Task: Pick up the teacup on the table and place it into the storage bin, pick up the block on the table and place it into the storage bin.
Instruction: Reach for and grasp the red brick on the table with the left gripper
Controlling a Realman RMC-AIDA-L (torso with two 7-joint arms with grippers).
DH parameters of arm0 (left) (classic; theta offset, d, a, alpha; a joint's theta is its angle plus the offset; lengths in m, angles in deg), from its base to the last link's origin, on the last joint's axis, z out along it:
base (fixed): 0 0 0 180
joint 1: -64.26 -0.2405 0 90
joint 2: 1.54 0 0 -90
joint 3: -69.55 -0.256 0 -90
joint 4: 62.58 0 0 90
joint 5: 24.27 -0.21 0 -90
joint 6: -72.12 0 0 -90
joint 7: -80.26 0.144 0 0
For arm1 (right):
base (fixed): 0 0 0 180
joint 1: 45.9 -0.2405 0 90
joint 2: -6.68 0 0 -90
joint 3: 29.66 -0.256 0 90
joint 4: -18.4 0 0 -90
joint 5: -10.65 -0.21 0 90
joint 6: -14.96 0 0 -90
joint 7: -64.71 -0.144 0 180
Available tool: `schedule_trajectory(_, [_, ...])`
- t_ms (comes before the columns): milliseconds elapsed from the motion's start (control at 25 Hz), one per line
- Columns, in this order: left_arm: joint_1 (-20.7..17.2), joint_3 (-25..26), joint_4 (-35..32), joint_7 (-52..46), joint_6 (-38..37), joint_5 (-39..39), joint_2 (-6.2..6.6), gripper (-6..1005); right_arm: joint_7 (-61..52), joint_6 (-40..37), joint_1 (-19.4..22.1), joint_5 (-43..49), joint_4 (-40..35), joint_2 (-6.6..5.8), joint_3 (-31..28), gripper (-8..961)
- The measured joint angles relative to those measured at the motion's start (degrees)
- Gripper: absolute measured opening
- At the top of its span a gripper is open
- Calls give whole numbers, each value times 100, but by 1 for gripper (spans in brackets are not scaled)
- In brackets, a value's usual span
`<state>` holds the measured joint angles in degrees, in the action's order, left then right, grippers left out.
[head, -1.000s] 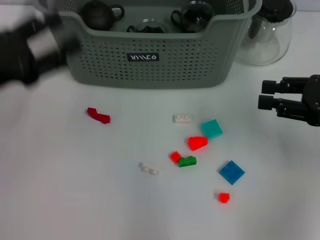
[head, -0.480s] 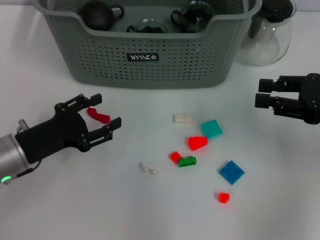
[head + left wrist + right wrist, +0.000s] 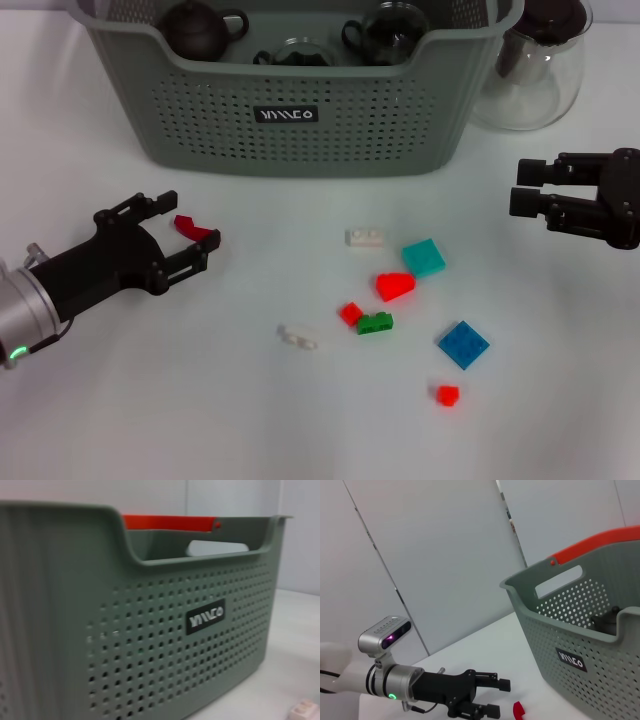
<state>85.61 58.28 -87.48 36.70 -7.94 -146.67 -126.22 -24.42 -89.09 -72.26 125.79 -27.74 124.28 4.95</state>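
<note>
On the white tabletop (image 3: 150, 400) in the head view, the left gripper (image 3: 187, 232) lies low with its fingers spread apart on either side of a dark red block (image 3: 196, 231), not closed on it. The storage bin (image 3: 300, 110) stands at the far edge of the tabletop, behind the gripper, with dark teaware inside, a dark teapot (image 3: 197, 27) among it. A clear glass pitcher (image 3: 535, 70) sits just beside the bin's right end. The right gripper (image 3: 528, 188) hovers at the right side, released and holding nothing, well apart from the loose pieces. Those pieces lie in front of the bin: a white block (image 3: 365, 238), a teal tile (image 3: 424, 258), a red wedge (image 3: 395, 286), a small red cube (image 3: 350, 313) touching a green brick (image 3: 375, 323), a blue tile (image 3: 463, 344) and a small red piece (image 3: 447, 395).

In the left wrist view, the storage bin (image 3: 150, 645) fills the picture, its black label (image 3: 205, 618) facing the camera and an orange-red rim strip (image 3: 170, 522) along its far side.

In the right wrist view, the left gripper (image 3: 497, 697) shows with its fingers apart near the dark red block (image 3: 519, 710), and the storage bin (image 3: 600, 645) stands beyond.
</note>
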Motion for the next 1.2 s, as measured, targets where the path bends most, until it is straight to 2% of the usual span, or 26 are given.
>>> schedule_trajectory(560, [233,193,506,0,976,-20,24,758,-3,18,8,0,0,9,10,485])
schedule_trajectory(840, [241,136,528,-52,983,-74,32,757,-9,17,13,0,0,6,10,484])
schedule_trajectory(1200, [142,117,490,-56,646,-385,24,756,-9,17,13,0,0,0,7,484])
